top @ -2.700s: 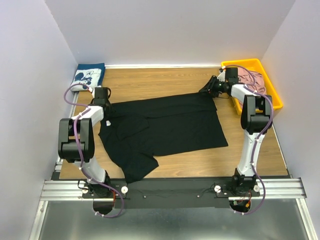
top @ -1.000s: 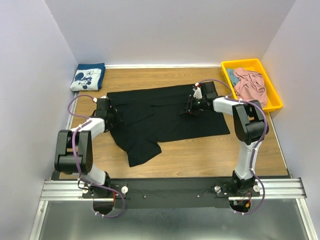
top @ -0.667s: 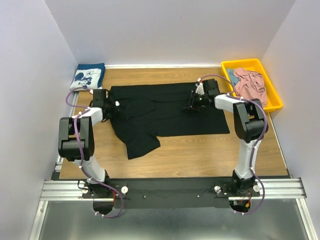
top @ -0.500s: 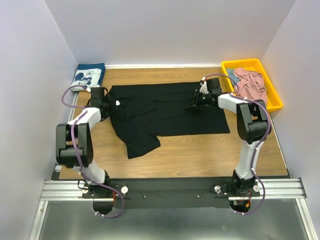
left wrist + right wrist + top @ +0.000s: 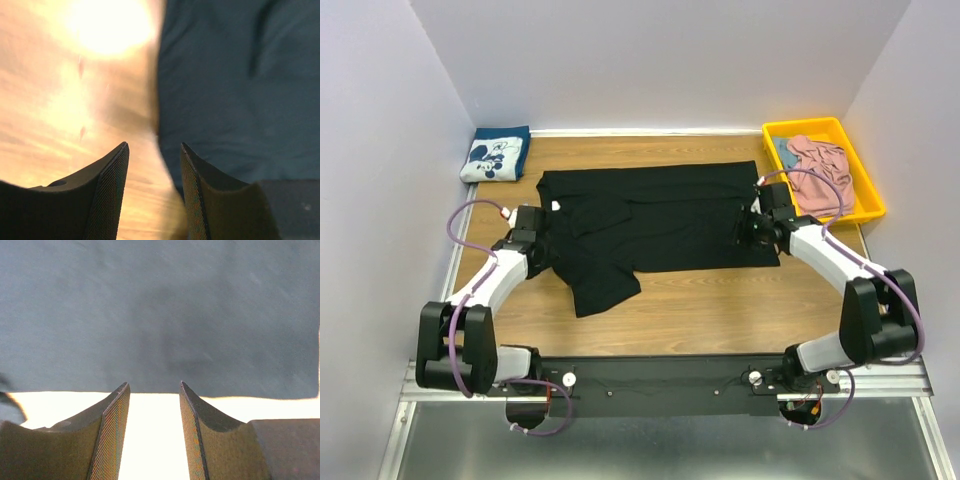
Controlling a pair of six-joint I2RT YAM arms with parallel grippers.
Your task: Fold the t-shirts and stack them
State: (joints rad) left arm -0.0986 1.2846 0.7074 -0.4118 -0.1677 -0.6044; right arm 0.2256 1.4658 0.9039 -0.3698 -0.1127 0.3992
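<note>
The black shirt (image 5: 650, 215) lies flat on the table (image 5: 720, 300). The left gripper (image 5: 152, 149) at its left edge and the right gripper (image 5: 152, 387) at its near right corner have fingers spread, pinching nothing.

Spread shirt (image 5: 660, 215) centre, folded shirt (image 5: 495, 155) far-left, bin (image 5: 802, 125) far-right

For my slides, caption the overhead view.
Black t-shirt spread on wooden table; folded navy mouse-print shirt back-left, pink shirt in yellow bin.

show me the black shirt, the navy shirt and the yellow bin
black shirt (image 5: 660, 215) top view, middle of its body
navy shirt (image 5: 492, 155) top view, its white print
yellow bin (image 5: 800, 123) top view, far rim
</note>
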